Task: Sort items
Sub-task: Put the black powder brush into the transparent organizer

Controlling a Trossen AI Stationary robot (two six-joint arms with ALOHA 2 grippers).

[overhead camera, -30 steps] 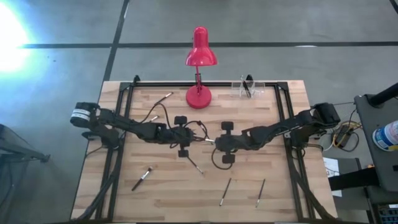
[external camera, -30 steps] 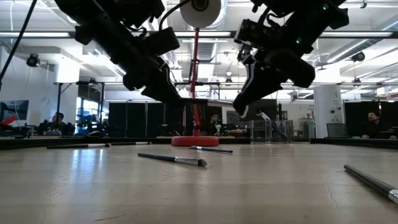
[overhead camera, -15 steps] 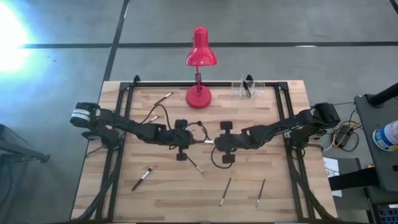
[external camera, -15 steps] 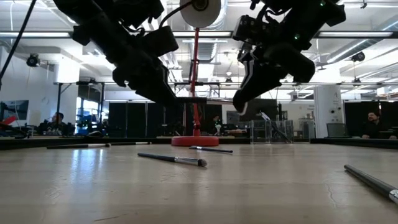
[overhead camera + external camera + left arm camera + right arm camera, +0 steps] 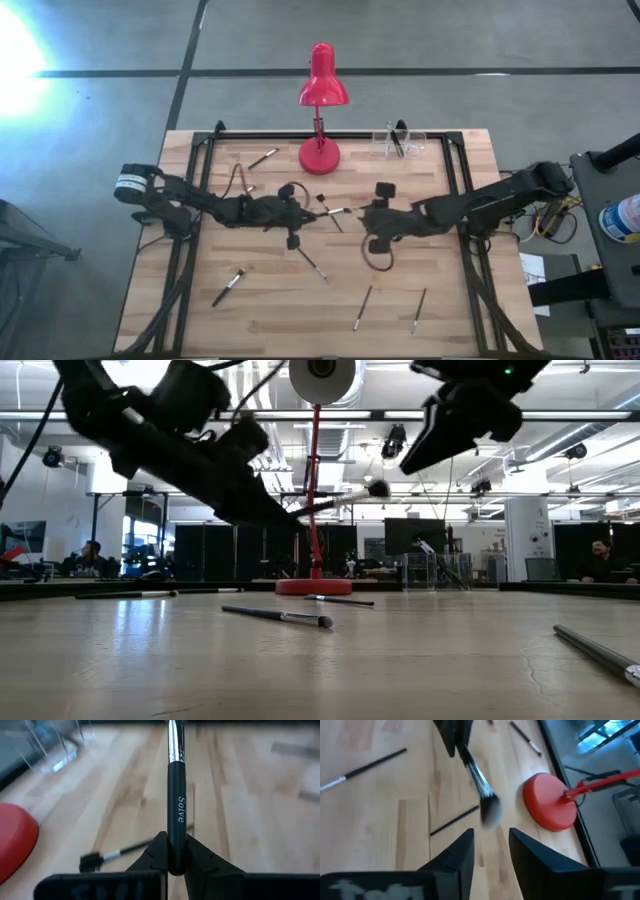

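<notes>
Above the middle of the tabletop (image 5: 250,310), the left tool (image 5: 172,865) clamps a dark-handled brush (image 5: 175,810) marked "Solve", its silvery ferrule and bristles pointing toward 3 o'clock. The right tool (image 5: 490,850), fingers parted and holding nothing, hangs just beyond the bristle tip. Other brushes lie scattered: one (image 5: 228,287) at 8 o'clock, two (image 5: 363,307) at 5 o'clock, one (image 5: 263,159) near the red lamp (image 5: 321,110) at 12 o'clock. More stand in a clear holder (image 5: 398,142) at 1 o'clock.

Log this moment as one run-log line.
phase: handover done | left gripper: shut on brush, held above table | right gripper: open, empty, facing bristles | other brushes: on table
</notes>
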